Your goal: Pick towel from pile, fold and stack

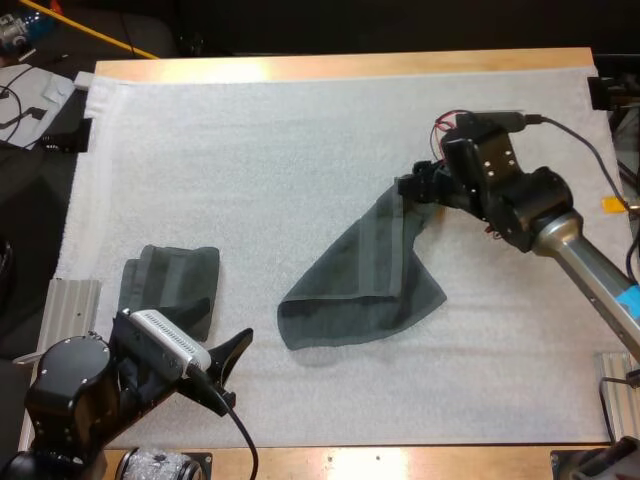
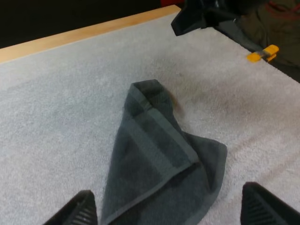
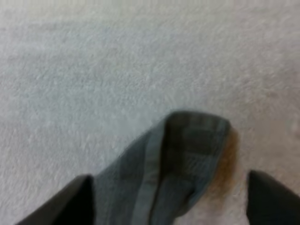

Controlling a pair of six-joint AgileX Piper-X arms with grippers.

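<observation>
Rumpled towel (image 1: 360, 285) near the middle of the white mat (image 1: 250, 150), a little toward the right side. Lies loosely doubled over itself, wide at the near end, narrowing to a single corner at the far end, with a paler woven band along its length.

Right gripper (image 1: 408, 182) well above that far corner, over the towel's tip. Released: black fingers (image 3: 276, 201) spread apart, grasping nothing. Seen from the right wrist camera, the corner flat on the mat between the two fingers, clear of both. Contact with the cloth as seen from the high camera: cannot tell.

Left gripper (image 1: 232, 372) at the near left of the mat, close to the towel's wide end but short of it. Likewise released: fingers (image 2: 75, 211) wide apart, holding nothing, aimed toward the towel. From the left wrist camera, the towel's wide end ahead between the two fingertips, untouched, and the right gripper beyond the far corner.

Second towel (image 1: 172, 285) just beyond the left gripper, near the mat's left edge. Lies flat and folded, a paler stripe down it, near edge hidden behind the left arm. Separate from the rumpled towel, bare mat between the two.

Wooden table (image 1: 330, 65) showing as a strip along the mat's far side.
</observation>
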